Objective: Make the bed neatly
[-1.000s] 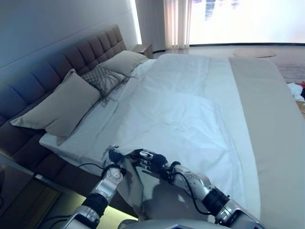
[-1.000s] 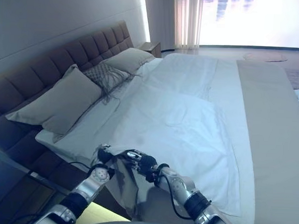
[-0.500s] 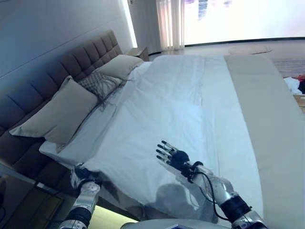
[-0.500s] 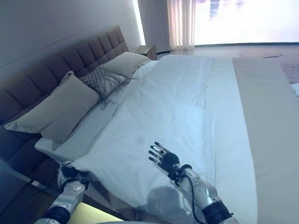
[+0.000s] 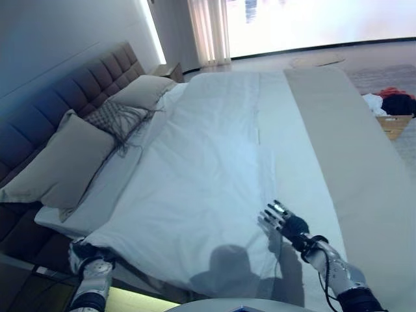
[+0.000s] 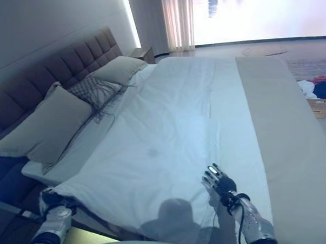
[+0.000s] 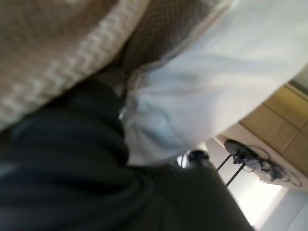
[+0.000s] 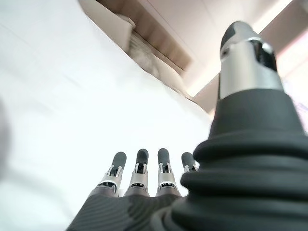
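A white duvet (image 5: 201,169) lies spread over the bed, with a beige cover (image 5: 338,143) along its right side. My left hand (image 5: 90,259) is at the bed's near left corner, shut on the duvet's corner; in the left wrist view bunched white cloth (image 7: 192,91) lies against the hand's dark cover. My right hand (image 5: 286,224) is open with straight fingers (image 8: 139,178), held above the duvet near its right edge at the near side.
Two beige pillows (image 5: 55,162) (image 5: 140,91) and a patterned one (image 5: 117,117) lean on the dark tufted headboard (image 5: 58,104). A nightstand (image 5: 168,68) stands at the far side. A box with clothes (image 5: 390,110) sits on the floor to the right.
My right hand let go of the duvet and moved right. My left hand drew the corner out to the left and the folded-over duvet now lies flat. The camera shifted.
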Motion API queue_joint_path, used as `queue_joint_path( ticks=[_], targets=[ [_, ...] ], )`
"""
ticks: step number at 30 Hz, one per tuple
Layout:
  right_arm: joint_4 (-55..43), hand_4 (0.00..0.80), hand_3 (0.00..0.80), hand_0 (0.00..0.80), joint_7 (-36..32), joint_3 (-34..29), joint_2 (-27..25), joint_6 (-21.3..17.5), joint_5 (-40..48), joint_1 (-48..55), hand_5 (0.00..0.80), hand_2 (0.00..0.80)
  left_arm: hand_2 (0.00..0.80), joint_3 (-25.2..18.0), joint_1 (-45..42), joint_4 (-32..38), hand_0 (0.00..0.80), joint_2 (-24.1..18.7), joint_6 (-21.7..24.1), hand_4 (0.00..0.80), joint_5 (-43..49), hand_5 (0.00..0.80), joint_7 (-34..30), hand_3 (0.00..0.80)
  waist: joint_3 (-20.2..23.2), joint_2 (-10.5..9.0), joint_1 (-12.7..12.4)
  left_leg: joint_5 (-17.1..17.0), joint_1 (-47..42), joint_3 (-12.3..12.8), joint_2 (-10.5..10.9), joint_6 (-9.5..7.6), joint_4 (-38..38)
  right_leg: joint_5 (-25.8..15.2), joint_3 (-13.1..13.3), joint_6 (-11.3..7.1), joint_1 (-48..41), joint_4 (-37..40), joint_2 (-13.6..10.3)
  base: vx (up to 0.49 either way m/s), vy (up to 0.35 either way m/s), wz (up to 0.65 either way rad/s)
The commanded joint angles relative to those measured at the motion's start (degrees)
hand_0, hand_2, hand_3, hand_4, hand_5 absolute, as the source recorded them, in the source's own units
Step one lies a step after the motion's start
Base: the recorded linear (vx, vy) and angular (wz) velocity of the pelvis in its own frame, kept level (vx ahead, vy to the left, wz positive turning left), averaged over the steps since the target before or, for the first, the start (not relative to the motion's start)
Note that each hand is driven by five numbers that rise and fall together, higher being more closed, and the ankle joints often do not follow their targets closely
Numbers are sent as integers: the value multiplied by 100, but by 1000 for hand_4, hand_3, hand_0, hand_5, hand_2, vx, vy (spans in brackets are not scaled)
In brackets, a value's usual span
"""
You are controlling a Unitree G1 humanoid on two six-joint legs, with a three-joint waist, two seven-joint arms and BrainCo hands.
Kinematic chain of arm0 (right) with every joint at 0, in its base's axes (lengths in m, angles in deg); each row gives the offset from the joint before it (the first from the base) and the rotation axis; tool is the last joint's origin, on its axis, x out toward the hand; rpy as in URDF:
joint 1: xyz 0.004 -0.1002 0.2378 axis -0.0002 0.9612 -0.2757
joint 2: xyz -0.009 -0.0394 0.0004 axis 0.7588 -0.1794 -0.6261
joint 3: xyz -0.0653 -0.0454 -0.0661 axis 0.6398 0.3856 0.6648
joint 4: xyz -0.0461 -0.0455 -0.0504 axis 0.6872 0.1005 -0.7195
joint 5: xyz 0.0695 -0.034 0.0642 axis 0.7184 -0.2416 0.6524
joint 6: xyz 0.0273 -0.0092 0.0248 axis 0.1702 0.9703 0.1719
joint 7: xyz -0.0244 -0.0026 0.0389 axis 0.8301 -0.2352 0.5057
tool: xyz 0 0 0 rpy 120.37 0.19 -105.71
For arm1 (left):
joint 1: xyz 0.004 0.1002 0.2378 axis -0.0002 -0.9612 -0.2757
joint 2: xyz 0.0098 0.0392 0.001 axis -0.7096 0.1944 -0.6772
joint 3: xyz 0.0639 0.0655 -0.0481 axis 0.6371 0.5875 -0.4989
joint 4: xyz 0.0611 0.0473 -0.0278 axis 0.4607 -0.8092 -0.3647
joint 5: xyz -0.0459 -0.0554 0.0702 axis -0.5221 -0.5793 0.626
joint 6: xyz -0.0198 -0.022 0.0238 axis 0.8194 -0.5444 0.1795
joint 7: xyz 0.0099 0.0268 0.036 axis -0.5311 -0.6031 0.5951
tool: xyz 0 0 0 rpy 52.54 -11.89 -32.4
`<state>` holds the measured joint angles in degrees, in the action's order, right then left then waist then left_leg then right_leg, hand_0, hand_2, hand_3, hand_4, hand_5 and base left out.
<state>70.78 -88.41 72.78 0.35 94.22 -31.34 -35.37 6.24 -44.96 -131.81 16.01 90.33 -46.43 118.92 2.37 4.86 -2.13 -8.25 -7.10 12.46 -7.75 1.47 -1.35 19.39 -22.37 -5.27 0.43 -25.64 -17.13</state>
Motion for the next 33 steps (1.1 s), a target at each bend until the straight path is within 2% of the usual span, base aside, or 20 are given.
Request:
queue_joint_path(
  ticks=[1, 5, 9, 15, 16, 17, 19, 24, 27, 30, 33],
  targets=[
    [137, 0, 0, 0, -301, -467, 135, -322, 170, -118, 0, 0, 800, -1331, -175, -244, 800, -1758, -85, 800, -58, 800, 227, 800, -145, -248, -150, 510, 150, -49, 129, 331, 59, -2276, 88, -629, -461, 2122, -329, -54, 19, -8],
    [250, 0, 0, 0, -393, -604, 127, -408, 267, 0, 0, 0, 800, -1740, -368, -460, 800, -2426, -303, 800, -61, 800, 61, 800, -188, -213, -184, 557, 187, -69, 135, 314, 111, -2275, 98, -635, -447, 2134, -298, -49, 3, -7],
    [222, 0, 0, 0, -264, -576, 169, -408, 436, -3, 0, 0, 800, -1896, -402, -668, 800, -2913, -812, 800, -145, 800, -37, 800, -225, -171, -257, 556, 237, -140, 154, 324, 132, -2269, 55, -627, -451, 2136, -283, -47, 11, -5],
    [138, 0, 0, 0, -111, -434, 250, -516, 457, 1, 0, 0, 800, -2120, -378, -957, 800, -3083, -1179, 800, -496, 800, 53, 800, -201, -123, -356, 542, 239, -218, 189, 332, 38, -2245, -55, -641, -493, 2160, -292, -28, 34, 1],
    [95, 0, 0, 0, -48, -386, 288, -510, 424, -24, 0, 0, 800, -2128, -452, -998, 800, -3086, -936, 800, -441, 800, -146, 800, -215, -101, -338, 546, 243, -252, 187, 339, 37, -2224, -57, -635, -496, 2162, -268, 0, 0, 0],
    [71, 0, 0, 0, 7, -307, 278, -535, 477, -39, 0, 0, 800, -2077, -425, -970, 800, -3082, -1073, 800, -88, 800, -83, 800, -222, -113, -340, 560, 217, -242, 199, 333, 29, -2228, -37, -632, -508, 2171, -263, 0, 0, 0],
    [-18, 0, 0, 0, 120, -221, 290, -606, 604, 6, 0, 0, 800, -1944, -411, -581, 800, -3116, -1336, 800, -132, 800, 122, 800, -242, -156, -408, 571, 223, -263, 207, 314, 56, -2252, -47, -640, -520, 2175, -260, -15, -46, 3],
    [40, 0, 0, 0, 49, -191, 357, -646, 576, 52, 0, 0, 800, -1998, -347, -655, 800, -3363, -1297, 800, 372, 800, -133, 800, -230, -169, -420, 596, 209, -228, 190, 305, 29, -2252, -49, -650, -499, 2191, -217, -9, -39, 15],
    [103, 0, 0, 0, 9, -242, 423, -699, 510, 100, 0, 0, 800, -1985, -370, -504, 800, -3405, -1350, 800, 530, 800, -144, 800, -222, -164, -423, 600, 218, -215, 193, 300, 17, -2261, -38, -654, -485, 2236, -176, -2, -19, -2],
    [144, 0, 0, 0, 17, -286, 449, -725, 488, 110, 0, 0, 800, -1867, -373, -328, 800, -3504, -1481, 800, 1123, 800, -271, 800, -225, -147, -432, 591, 224, -204, 193, 317, 3, -2264, -40, -652, -487, 2258, -154, 0, 5, 0],
    [143, 0, 0, 0, 32, -293, 466, -801, 505, 153, 0, 0, 800, -1828, -339, -188, 800, -3725, -1565, 800, 1236, 800, -359, 800, -215, -140, -459, 597, 233, -229, 215, 306, -6, -2279, -50, -656, -482, 2255, -168, 10, 5, -10]
  ],
)
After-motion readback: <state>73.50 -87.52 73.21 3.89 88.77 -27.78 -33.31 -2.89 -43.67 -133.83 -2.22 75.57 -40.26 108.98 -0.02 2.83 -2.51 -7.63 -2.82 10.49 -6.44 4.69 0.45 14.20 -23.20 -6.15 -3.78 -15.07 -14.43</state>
